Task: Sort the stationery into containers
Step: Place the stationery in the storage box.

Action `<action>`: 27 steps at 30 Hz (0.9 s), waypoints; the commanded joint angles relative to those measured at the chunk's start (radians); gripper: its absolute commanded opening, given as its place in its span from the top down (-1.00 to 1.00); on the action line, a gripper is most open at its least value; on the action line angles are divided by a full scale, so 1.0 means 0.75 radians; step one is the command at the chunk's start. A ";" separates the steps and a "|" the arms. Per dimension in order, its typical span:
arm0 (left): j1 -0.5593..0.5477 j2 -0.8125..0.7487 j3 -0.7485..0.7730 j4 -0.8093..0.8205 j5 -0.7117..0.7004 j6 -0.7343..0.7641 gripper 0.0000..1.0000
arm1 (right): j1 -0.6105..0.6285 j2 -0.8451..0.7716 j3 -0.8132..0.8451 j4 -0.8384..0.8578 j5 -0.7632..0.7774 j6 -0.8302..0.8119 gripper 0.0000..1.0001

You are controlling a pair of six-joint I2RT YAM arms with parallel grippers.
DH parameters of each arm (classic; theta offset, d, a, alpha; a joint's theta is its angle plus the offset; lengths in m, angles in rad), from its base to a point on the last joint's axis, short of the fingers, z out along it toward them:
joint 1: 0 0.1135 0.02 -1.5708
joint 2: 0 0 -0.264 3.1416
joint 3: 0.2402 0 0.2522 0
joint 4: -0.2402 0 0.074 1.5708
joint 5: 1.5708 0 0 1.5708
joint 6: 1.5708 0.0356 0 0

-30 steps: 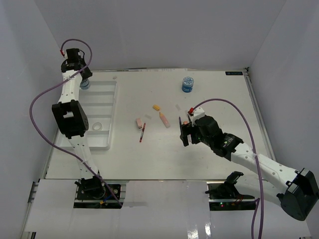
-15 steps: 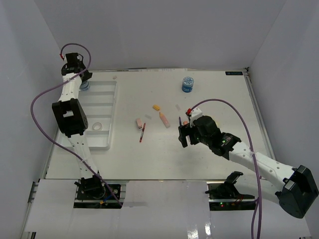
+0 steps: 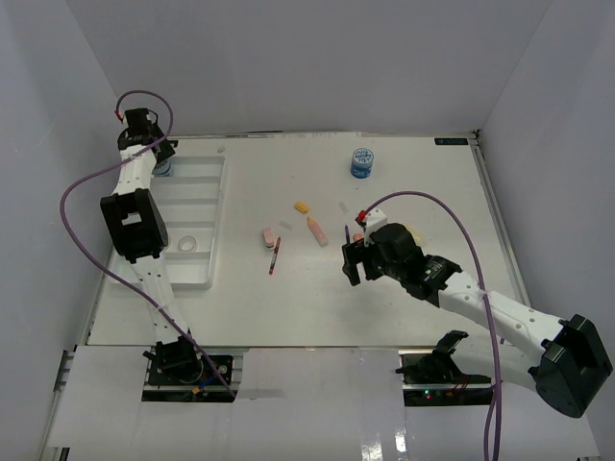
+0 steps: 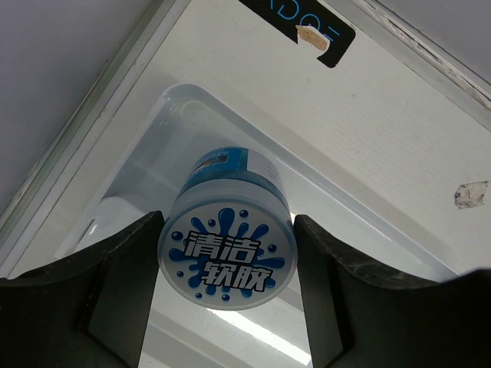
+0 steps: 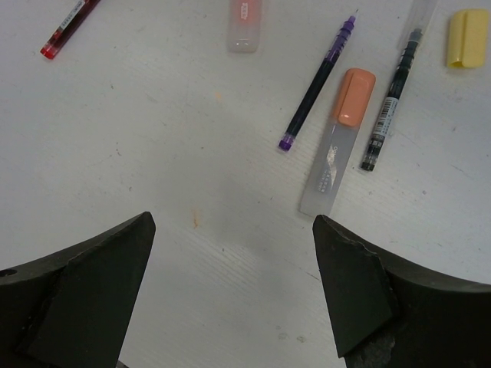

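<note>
My left gripper (image 3: 156, 157) is opening around a round blue-white tub (image 3: 164, 166) at the far end of the white tray (image 3: 204, 206). In the left wrist view the tub's lid (image 4: 228, 257) sits between both fingers (image 4: 123, 268), above a tray compartment's corner (image 4: 146, 165). My right gripper (image 3: 354, 261) is open and empty, above bare table (image 5: 234, 253). Beyond it lie a purple pen (image 5: 318, 77), an orange-capped marker (image 5: 337, 142), a black pen (image 5: 390, 100), a yellow eraser (image 5: 466, 37) and a red pen (image 5: 69, 21).
A second blue-white tub (image 3: 362, 163) stands at the back of the table. A pink eraser (image 3: 268, 236), a yellow eraser (image 3: 302, 206) and an orange marker (image 3: 316, 230) lie mid-table. A small clear roll (image 3: 187, 243) sits in the tray. White walls close in both sides.
My left gripper has come down with the tub. My right gripper has edged a little left and towards the near edge, still open.
</note>
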 commanded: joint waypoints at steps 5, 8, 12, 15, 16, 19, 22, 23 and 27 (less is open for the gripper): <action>0.014 -0.051 0.031 0.020 0.012 0.008 -0.68 | -0.006 0.020 0.023 0.041 -0.002 0.001 -0.80; 0.014 -0.074 0.025 0.020 0.020 0.006 -0.79 | -0.004 0.027 0.055 0.039 0.004 0.005 -0.80; 0.012 -0.084 0.047 -0.013 0.030 0.004 -0.93 | -0.006 0.041 0.088 0.027 0.019 -0.003 -0.80; 0.014 -0.155 0.035 -0.033 0.087 -0.025 -0.96 | -0.008 0.061 0.153 -0.004 0.123 -0.030 -0.80; 0.012 -0.182 0.011 -0.037 0.110 -0.029 -0.96 | -0.026 0.086 0.206 -0.014 0.168 -0.038 -0.80; -0.015 -0.329 -0.105 -0.054 0.181 -0.045 -0.96 | -0.132 0.147 0.309 -0.096 0.168 -0.044 -0.80; -0.078 -0.512 -0.299 -0.056 0.255 -0.039 -0.96 | -0.251 0.261 0.427 -0.107 0.186 -0.050 -0.80; -0.103 -0.564 -0.361 -0.052 0.265 -0.041 -0.96 | -0.276 0.292 0.497 -0.105 0.190 -0.058 -0.80; -0.311 -0.811 -0.672 -0.029 0.259 -0.047 -0.96 | -0.423 0.476 0.685 -0.109 0.154 -0.077 -0.80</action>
